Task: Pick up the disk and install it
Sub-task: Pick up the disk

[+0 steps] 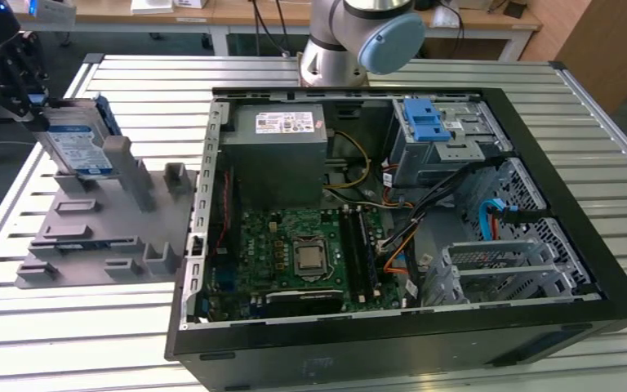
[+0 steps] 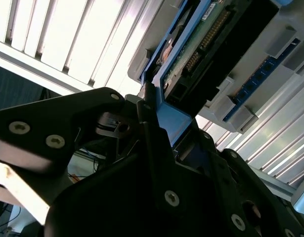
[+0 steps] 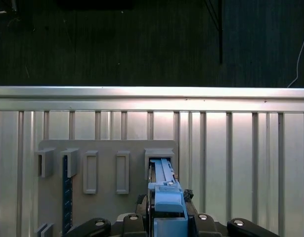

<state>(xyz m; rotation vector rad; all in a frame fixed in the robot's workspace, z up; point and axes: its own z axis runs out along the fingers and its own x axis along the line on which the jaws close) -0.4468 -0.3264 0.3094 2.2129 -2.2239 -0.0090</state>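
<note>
Gripper (image 2: 159, 116) fingers clamp the disk (image 1: 74, 140) by its blue carrier, upright at the end slot of the grey holder rack (image 1: 85, 237); I cannot tell whether it has cleared the slot. Installing is not yet done: the open computer case (image 1: 401, 347) lies well apart.

table (image 1: 95, 335): slatted aluminium top | grey slotted fixture plate (image 1: 107, 220): flat on it, exterior view's left | open black PC case (image 1: 423, 347): on its side, just beside the plate, exterior view's right | arm base (image 1: 330, 65): far edge, seems table-mounted, foot hidden
</note>
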